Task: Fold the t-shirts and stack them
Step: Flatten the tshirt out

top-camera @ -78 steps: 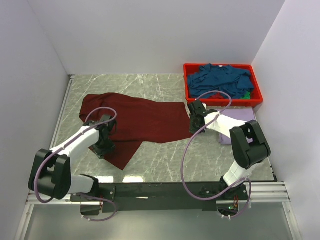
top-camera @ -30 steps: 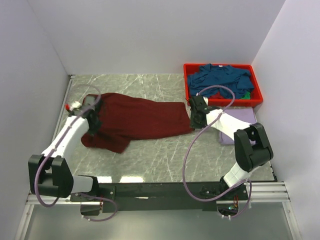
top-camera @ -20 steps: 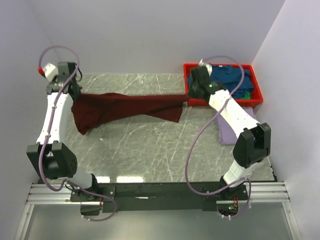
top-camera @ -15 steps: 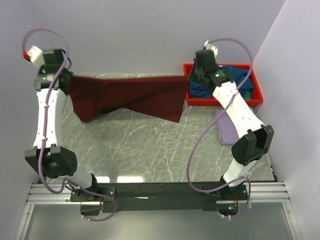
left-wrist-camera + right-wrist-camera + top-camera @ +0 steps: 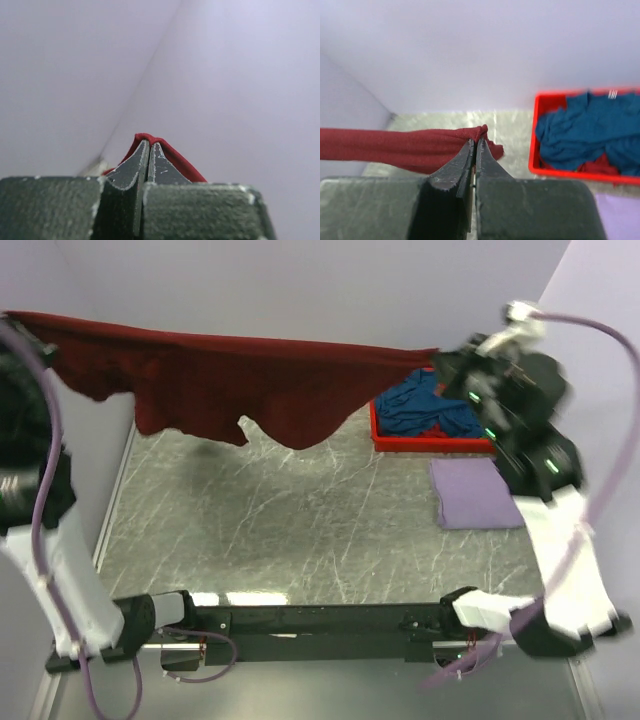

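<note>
The left gripper [image 5: 150, 146] has its two dark fingers pressed together on a folded edge of the dark maroon cloth t-shirt [image 5: 250, 380]. In the left wrist view that edge shows as a thin red ridge over the fingertips. The right gripper [image 5: 475, 144] is likewise clamped tight, pinching a bunched corner of the same shirt, with the cloth running off to the left from its tips.

Between the two grips the shirt hangs in the air. In the top view it stretches wide from the far left to right of centre. Its upper edge is nearly taut and its lower edge droops in uneven folds, clear of the grey marbled table [image 5: 300, 520]. Both arms are raised high.

At the table's far right corner, the red plastic bin [image 5: 420, 444] holds crumpled teal-blue cloth t-shirts [image 5: 425, 405]. Just in front of the bin, a pale lavender cloth t-shirt [image 5: 475, 492] lies folded flat on the table.
</note>
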`<state>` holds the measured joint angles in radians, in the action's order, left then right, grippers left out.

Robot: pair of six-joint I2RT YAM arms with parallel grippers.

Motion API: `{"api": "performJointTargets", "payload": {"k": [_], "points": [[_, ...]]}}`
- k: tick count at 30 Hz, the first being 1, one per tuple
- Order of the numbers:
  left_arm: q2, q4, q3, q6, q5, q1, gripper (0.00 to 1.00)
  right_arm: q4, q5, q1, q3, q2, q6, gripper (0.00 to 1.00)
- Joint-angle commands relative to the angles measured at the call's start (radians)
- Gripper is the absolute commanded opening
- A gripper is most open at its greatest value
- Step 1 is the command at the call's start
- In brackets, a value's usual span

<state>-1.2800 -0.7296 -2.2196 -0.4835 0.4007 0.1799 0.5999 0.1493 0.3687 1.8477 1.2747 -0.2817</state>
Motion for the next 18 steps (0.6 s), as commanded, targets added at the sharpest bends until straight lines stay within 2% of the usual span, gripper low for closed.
{"api": "performJointTargets", "payload": {"k": [1,5,11,15,18], "points": [[0.071,0.041,-0.119,0.124,0.115,0.018,0.0,-0.057,0.049,-0.022,-0.045,-0.162,0.104,0.0],[0.103,0.05,-0.178,0.178,0.101,0.013,0.0,-0.042,0.055,-0.024,-0.047,-0.245,0.128,0.0],[0.096,0.078,-0.144,0.21,-0.011,0.006,0.0,0.009,0.088,-0.024,-0.024,-0.226,0.141,0.0],[0.062,0.108,-0.002,0.197,-0.153,0.004,0.01,0.035,0.131,-0.022,-0.056,-0.184,0.142,0.0],[0.033,0.153,0.191,0.187,-0.264,0.004,0.03,-0.005,0.162,-0.024,-0.169,-0.157,0.148,0.0]]}}
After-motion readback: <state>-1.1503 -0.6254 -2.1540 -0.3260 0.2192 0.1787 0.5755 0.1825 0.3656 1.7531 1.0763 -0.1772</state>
